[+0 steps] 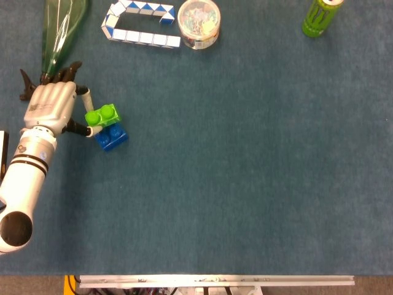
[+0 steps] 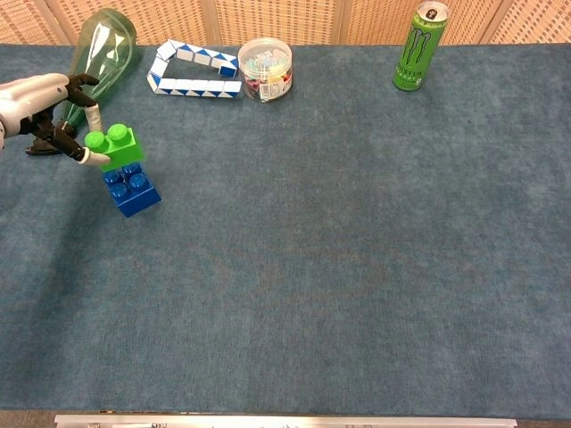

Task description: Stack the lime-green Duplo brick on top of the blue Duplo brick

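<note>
So nearest thing on the blue tabletop [image 2: 339,267] is the blue brick [image 1: 112,137], sitting flat with its studs up over on the left side. Just off its 10 o'clock corner the left hand [image 1: 50,108] has the green brick [image 1: 102,115] pinched between thumb and a fingertip, other fingers stretched out. The green one is tilted and hangs over the blue one's far edge; can't tell if they touch. Farther back, around 11 o'clock, lies a green glass bottle [image 2: 100,49], then a blue-and-white snake puzzle [image 2: 192,69], a clear round tub [image 2: 265,68], and way off at 2 o'clock a green can [image 2: 416,46]. Right hand isn't in either view.
</note>
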`<state>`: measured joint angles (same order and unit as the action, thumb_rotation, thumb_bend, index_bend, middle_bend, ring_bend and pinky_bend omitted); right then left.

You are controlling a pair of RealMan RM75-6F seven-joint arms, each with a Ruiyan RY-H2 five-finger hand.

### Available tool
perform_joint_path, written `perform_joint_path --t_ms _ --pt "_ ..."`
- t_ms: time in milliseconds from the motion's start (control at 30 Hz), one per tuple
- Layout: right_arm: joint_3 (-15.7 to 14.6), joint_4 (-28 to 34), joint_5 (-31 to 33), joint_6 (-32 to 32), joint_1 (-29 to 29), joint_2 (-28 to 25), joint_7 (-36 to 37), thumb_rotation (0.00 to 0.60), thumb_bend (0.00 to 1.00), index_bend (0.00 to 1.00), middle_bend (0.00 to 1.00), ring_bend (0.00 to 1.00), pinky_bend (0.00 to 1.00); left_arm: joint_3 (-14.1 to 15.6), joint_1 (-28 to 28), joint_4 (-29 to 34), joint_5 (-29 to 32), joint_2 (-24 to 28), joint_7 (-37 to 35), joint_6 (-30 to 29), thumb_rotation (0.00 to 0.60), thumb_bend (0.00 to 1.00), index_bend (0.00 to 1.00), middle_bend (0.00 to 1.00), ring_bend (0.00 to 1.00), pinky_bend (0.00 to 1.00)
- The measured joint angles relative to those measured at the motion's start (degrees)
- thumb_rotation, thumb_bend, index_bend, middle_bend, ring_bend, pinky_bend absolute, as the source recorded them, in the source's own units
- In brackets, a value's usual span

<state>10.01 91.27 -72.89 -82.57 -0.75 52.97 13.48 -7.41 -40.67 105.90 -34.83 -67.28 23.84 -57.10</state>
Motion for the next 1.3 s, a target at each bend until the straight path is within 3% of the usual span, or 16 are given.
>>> perform_joint_path --t_ms 1300 --pt "-0.1 0.0 0.1 0.0 0.1 -0.1 0.1 0.600 0.07 0.54 0.39 0.30 0.30 2.2 -0.9 -7.6 2.9 -4.1 -1.5 2.5 0.600 0.17 0.58 0.00 0.00 0.07"
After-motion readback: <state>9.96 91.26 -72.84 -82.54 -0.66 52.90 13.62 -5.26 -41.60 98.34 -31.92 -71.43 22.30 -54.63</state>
